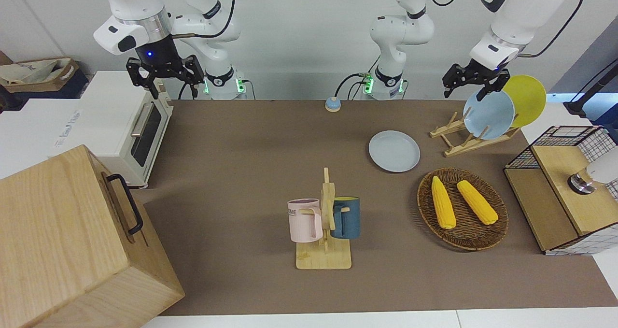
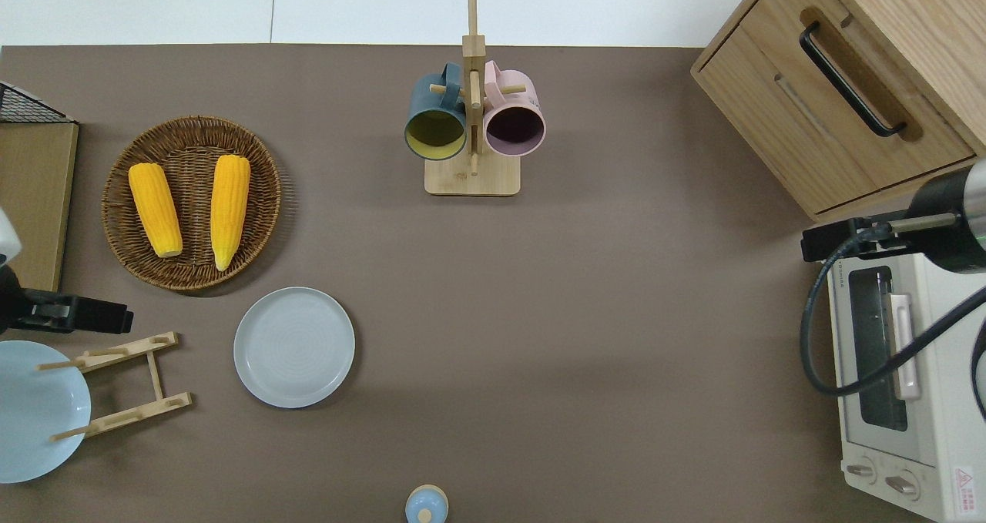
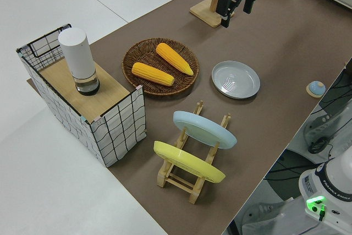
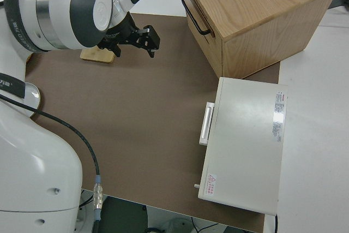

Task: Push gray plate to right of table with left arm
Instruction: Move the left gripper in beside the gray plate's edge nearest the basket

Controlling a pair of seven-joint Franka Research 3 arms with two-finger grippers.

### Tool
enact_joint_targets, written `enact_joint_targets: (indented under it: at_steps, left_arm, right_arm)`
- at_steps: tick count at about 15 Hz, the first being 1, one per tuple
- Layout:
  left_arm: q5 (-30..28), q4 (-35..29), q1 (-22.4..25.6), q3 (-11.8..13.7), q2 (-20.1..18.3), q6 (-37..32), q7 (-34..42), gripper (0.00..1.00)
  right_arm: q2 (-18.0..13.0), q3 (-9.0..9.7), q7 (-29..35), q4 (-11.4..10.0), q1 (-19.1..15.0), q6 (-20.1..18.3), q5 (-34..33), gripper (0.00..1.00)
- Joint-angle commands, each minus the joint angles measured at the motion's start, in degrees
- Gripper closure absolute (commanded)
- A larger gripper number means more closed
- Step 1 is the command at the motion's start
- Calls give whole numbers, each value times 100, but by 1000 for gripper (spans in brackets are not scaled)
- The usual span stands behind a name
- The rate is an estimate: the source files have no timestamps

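The gray plate (image 2: 294, 346) lies flat on the tabletop (image 2: 585, 315), beside the wooden dish rack (image 2: 123, 385) and nearer to the robots than the wicker basket (image 2: 192, 202) of corn. The left claw (image 1: 472, 79) hangs with fingers spread and empty, up over the rack's end, apart from the plate. The right arm is parked, its claw (image 1: 164, 78) open.

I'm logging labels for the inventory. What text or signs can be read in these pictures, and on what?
"ME": the end of a word on the pink mug; the rest is hidden.
Red triangle warning sign with small print on the toaster oven: too small to read.
Gray print on the oven's top: too small to read.
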Motion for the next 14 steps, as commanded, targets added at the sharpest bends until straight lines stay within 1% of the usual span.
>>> enact_joint_targets:
  at_steps: [1, 8, 11, 14]
  left_arm:
    - [-35, -1367, -188, 84, -673, 981, -190, 2]
    - [-26, -2932, -188, 84, -735, 2599, -190, 2]
    - [-17, -3469, -188, 84, -735, 3126, -190, 5]
    - [-17, -4040, -170, 84, -709, 3829, -190, 7]
  right_arm:
    - [-20, -6, -6, 29, -16, -69, 126, 17]
    - [-20, -6, -6, 29, -16, -78, 126, 17]
    - [-20, -6, -6, 29, -16, -78, 126, 17]
    - [-20, -6, -6, 29, -16, -69, 126, 17]
